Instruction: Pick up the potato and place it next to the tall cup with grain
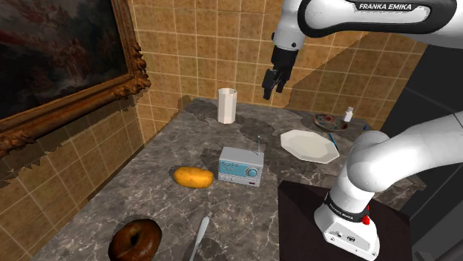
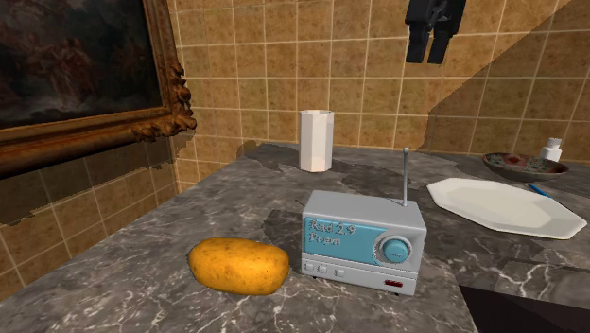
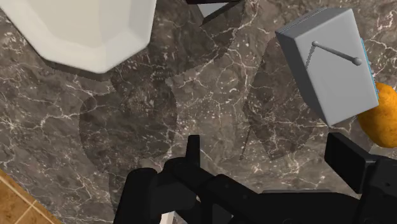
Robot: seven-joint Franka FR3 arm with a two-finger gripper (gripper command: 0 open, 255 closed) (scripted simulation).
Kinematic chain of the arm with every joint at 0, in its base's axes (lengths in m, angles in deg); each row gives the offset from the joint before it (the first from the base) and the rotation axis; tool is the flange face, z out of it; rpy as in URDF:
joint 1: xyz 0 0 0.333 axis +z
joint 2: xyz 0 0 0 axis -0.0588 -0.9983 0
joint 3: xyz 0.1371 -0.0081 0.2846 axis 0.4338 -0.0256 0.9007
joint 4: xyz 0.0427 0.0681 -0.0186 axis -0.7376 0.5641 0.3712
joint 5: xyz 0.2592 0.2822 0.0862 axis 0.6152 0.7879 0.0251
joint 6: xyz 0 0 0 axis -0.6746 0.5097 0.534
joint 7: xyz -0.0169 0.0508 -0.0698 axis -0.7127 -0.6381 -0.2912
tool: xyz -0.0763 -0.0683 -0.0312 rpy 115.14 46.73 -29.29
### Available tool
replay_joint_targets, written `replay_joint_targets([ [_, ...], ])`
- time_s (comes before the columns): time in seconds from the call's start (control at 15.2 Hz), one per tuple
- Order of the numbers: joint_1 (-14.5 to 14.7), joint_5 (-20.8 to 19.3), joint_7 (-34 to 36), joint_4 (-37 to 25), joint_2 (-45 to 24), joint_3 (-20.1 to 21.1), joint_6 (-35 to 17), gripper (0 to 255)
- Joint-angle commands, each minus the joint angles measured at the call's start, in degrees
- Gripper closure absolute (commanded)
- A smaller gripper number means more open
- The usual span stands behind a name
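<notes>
The gripper [image 1: 274, 92] hangs high over the back of the marble counter [image 1: 148, 194], fingers pointing down and standing apart with nothing between them. In the shoulder view it is up and to the right of the tall white cup [image 1: 226, 104], which stands upright near the tiled wall.

The potato [image 1: 194, 176], orange-brown, lies on its side mid-counter, well apart from the cup and nearer the camera. Just beside it, to the shoulder view's right and with a narrow gap between them, stands a small grey and blue radio [image 1: 242, 165] with its aerial up. The radio sits off to one side of the straight line from potato to cup, between the potato and a white plate [image 1: 309, 145]. In the wrist view, the radio's top and a sliver of the potato show beyond one finger.

Behind the plate are a shallow bowl [image 1: 326, 120] and a small bottle [image 1: 348, 113]. At the near end lie a dark doughnut [image 1: 135, 239] and a knife [image 1: 199, 236]. A framed painting [image 1: 59, 52] hangs on the side wall.
</notes>
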Motion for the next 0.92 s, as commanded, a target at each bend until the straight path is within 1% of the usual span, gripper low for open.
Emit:
replay_joint_targets([
  [0.0,0.0,0.0,0.0,0.0,0.0,0.0,0.0,0],
  [0.4,3.22,2.38,-0.21,1.14,-7.99,3.33,-7.17,0],
  [0.86,6.63,4.4,-0.53,0.29,-18.76,7.42,-14.91,0],
])
